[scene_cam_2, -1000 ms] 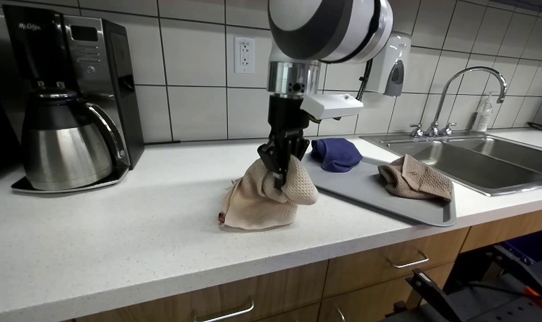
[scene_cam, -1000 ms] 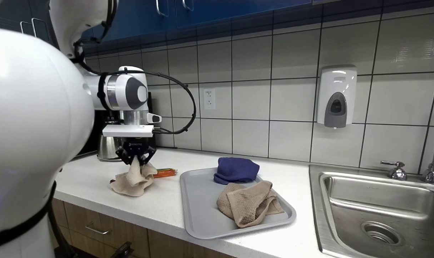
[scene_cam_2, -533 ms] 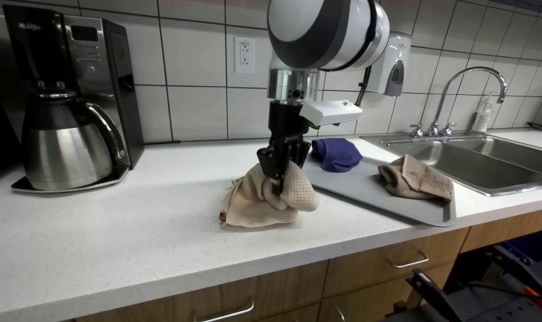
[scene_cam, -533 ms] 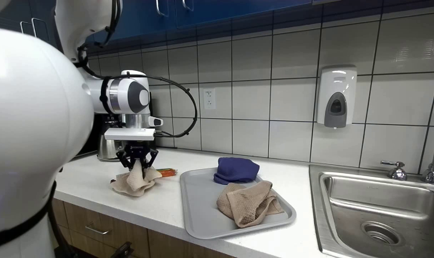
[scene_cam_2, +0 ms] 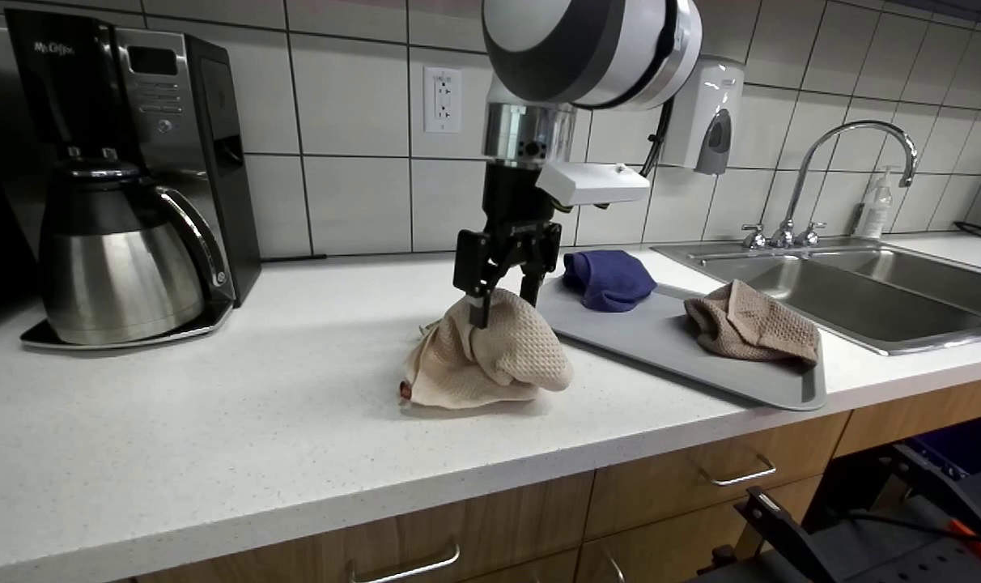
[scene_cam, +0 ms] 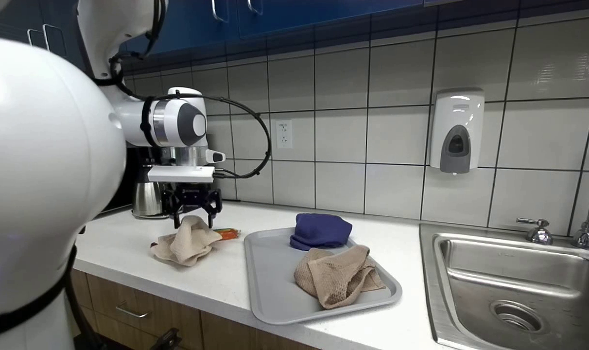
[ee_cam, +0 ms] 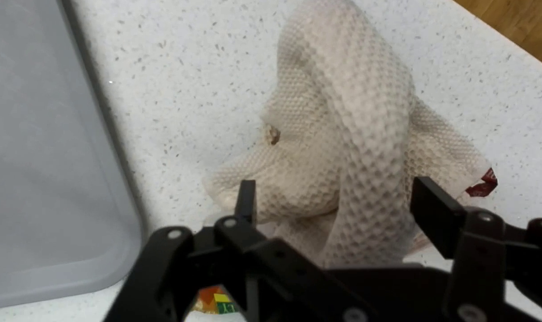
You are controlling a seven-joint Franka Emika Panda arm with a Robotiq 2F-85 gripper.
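- Jaws, lower half of the wrist view: parted widely and gripping nothing. The fingers (ee_cam: 246, 201) stand to either side of a raised fold; whether either grazes the fabric cannot be told.
- Beige cloth (ee_cam: 360, 112), centre of the wrist view: crumpled on the bench (scene_cam: 221, 279), its long fold running beneath and between the parted fingers. It lies left of centre in an exterior view.
- Handling, a judgement: the step in hand appears to be clearing the fold without disturbing it. Straight vertical travel with the jaws kept wide serves best; a sideways sweep could snag the open weave and drag the heap.
- Red scrap (ee_cam: 483, 183), right of the wrist view: protrudes from the cloth's edge, its nature not discernible. Moving the cloth might shift it too.
- Orange packet (scene_cam: 229, 234), left of centre in an exterior view: just beside the cloth, to its right; room should be left for the nearer finger.
- Grey tray (scene_cam: 275, 282), centre of the same view: apart from the beige cloth, carrying a blue cloth (scene_cam: 319, 231) behind and a brown cloth (scene_cam: 343, 279) in front.
- Sink (scene_cam: 433, 291), lower right: beyond the tray.
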